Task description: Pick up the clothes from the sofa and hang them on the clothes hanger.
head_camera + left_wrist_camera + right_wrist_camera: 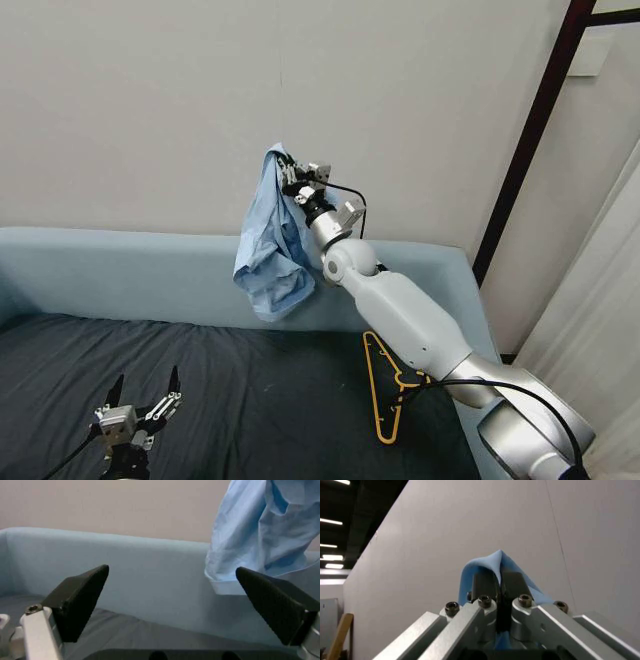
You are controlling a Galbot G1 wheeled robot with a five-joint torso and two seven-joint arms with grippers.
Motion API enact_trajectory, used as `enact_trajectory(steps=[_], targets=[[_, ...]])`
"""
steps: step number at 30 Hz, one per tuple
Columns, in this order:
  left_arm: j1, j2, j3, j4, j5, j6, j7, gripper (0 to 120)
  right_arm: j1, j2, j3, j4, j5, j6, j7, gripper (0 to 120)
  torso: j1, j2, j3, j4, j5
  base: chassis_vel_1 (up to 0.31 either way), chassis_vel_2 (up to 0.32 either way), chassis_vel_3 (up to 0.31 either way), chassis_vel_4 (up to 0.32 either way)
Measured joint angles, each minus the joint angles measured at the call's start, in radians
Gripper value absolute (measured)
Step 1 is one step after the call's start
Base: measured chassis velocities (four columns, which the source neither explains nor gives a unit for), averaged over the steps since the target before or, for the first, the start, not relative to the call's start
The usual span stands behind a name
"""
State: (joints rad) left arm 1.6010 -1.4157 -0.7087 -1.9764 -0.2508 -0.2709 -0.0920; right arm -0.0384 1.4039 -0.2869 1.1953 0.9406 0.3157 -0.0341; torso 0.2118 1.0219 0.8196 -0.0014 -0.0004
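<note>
Near the front left of the dark grey seat cushion (250, 400) of the pale blue upholstered sofa (120, 275), the left gripper (146, 385) hangs low over the cushion with its two black fingers (80, 600) spread wide and nothing between them. Toward the middle of the sofa's back edge, the light blue fabric garment (275, 250) is lifted clear of the seat. It hangs in loose folds in front of the backrest and the plain off-white wall (150, 100), its lower hem level with the backrest; whether it brushes the upholstery cannot be told. Its top fold is pinched in the right gripper (290, 172), raised above the backrest against the wall; in the right wrist view the fingers (485, 585) are pressed together with the blue cloth bunched over their tips. The right arm (410, 320) slants down from there toward the sofa's front right corner. Beneath it, near the right end of the seat, a yellow thin-framed clothes hanger (380, 400) lies flat on the cushion, partly covered by the arm.
</note>
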Motion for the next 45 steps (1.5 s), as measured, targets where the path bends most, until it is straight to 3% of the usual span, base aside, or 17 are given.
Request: enact_trajectory(steps=[6,9,10,15,22,25,27,31,32,34,35,36,39,42,45], targets=[[-0.008,-0.002,0.001,0.007,0.002,0.0,0.0,100,-0.032,-0.066,-0.022,0.128,0.008,-0.041,0.073,0,0.0,0.0,0.0,0.0005,0.0,0.0,0.0,0.0,0.0],[-0.009,-0.002,-0.004,0.008,0.001,-0.002,-0.001,100,-0.086,-0.147,-0.042,0.293,0.012,-0.094,0.133,0,0.0,0.0,0.0,0.0001,0.0001,0.0,0.0,0.0,0.0],[-0.009,-0.002,-0.004,0.008,0.001,-0.002,-0.001,100,-0.086,-0.147,-0.042,0.293,0.012,-0.094,0.133,0,0.0,0.0,0.0,0.0001,0.0001,0.0,0.0,0.0,0.0],[-0.009,0.001,-0.014,0.009,-0.001,-0.01,-0.002,100,-0.207,-0.303,-0.028,0.607,0.002,-0.212,0.26,0,0.0,0.0,0.0,0.0001,0.0003,0.0,0.0,0.0,0.0],[-0.017,-0.007,-0.005,0.016,0.005,-0.01,-0.002,100,-0.285,-0.391,0.008,0.734,-0.049,-0.364,0.4,0,0.0,0.0,0.0,-0.0001,0.0,0.0,0.0,0.0,0.0],[-0.019,-0.018,0.006,0.022,0.021,-0.01,-0.002,100,-0.307,-0.375,-0.008,0.622,-0.107,-0.479,0.462,0,0.0,0.0,0.0,0.0,-0.0001,0.0,0.0,0.0,0.0],[-0.02,-0.021,0.008,0.023,0.024,-0.01,-0.002,100,-0.311,-0.361,-0.018,0.573,-0.124,-0.497,0.46,0,0.0,0.0,0.0,0.0001,-0.0002,0.0,0.0,0.0,0.0],[-0.016,-0.027,0.008,0.028,0.037,-0.009,-0.004,100,-0.325,-0.263,-0.074,0.234,-0.208,-0.571,0.324,0,0.0,0.0,0.0,0.0003,-0.0002,0.0,0.0,0.0,0.0],[-0.016,-0.027,0.008,0.028,0.037,-0.009,-0.004,100,-0.325,-0.263,-0.074,0.234,-0.208,-0.571,0.324,0,0.0,0.0,0.0,0.0003,-0.0002,0.0,0.0,0.0,0.0],[-0.011,-0.027,-0.004,0.029,0.038,-0.009,-0.005,100,-0.325,-0.184,-0.091,-0.007,-0.301,-0.482,0.217,0,0.0,0.0,0.0,0.001,-0.0006,0.0,0.0,0.0,0.0],[-0.009,-0.026,-0.009,0.031,0.038,-0.009,-0.007,100,-0.324,-0.131,-0.089,-0.146,-0.366,-0.407,0.18,0,0.0,0.0,0.0,-0.0002,-0.0002,0.0,0.0,0.0,0.0],[-0.009,-0.026,-0.009,0.031,0.038,-0.009,-0.007,100,-0.324,-0.131,-0.089,-0.146,-0.366,-0.407,0.18,0,0.0,0.0,0.0,-0.0002,-0.0002,0.0,0.0,0.0,0.0],[-0.004,-0.026,-0.016,0.039,0.038,-0.012,-0.006,100,-0.305,-0.011,-0.026,-0.4,-0.437,-0.234,0.078,5,0.0,0.0,0.0,0.0004,-0.0005,0.0,0.0,0.0,0.0],[-0.005,-0.029,-0.014,0.045,0.042,-0.014,-0.006,100,-0.286,0.024,-0.005,-0.461,-0.44,-0.15,0.041,11,0.0,0.0,0.0,0.0008,-0.0001,0.0,0.0,0.0,0.0],[-0.008,-0.04,0.001,0.047,0.054,-0.015,-0.006,100,-0.279,0.017,-0.012,-0.428,-0.424,-0.12,0.047,25,0.0,0.0,0.0,0.0003,-0.0003,0.0,0.0,0.0,0.0]])
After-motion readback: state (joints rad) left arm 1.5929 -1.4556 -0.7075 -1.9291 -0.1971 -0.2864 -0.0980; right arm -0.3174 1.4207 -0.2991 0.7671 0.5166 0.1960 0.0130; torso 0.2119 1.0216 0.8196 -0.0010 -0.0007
